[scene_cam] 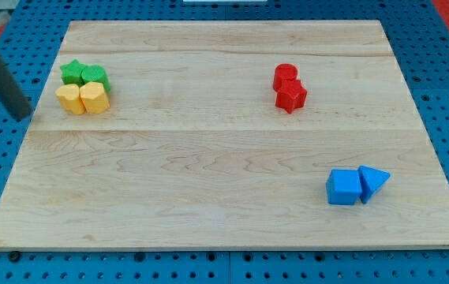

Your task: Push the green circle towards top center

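Here, the pale wooden tabletop [224, 158] carries three clusters. At the view's upper left, the green circle [96, 76] touches a green star [72, 72], with a yellow heart [69, 99] and a yellow hexagon [95, 97] just below. Two red blocks [289, 87] sit upper right; a blue cube [343, 188] and a blue triangle [373, 181] sit lower right. My tip [23, 115] rests off the wood, left of the yellow heart; there is no claw.

The board [224, 158] is showing pale, matt wood with long grain lines and plank seams. The green circle [95, 76], green star [72, 72], yellow blocks [83, 98], red blocks [289, 87] and blue blocks [356, 185] are looking like smooth, slightly glossy plastic. At 9 o'clock, the rod [5, 83] is appearing dark and matt.
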`<move>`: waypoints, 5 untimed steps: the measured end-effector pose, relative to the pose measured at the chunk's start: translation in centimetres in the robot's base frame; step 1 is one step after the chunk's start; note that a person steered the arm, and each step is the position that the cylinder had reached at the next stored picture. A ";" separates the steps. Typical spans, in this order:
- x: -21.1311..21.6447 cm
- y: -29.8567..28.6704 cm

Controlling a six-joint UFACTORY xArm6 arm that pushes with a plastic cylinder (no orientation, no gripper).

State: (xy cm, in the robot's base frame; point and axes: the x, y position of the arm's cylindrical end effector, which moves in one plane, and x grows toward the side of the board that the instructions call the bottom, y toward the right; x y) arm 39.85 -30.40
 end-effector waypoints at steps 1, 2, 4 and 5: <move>-3.7 5.9; -4.5 13.7; -5.0 12.1; -6.3 16.6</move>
State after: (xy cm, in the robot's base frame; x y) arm 33.50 -13.83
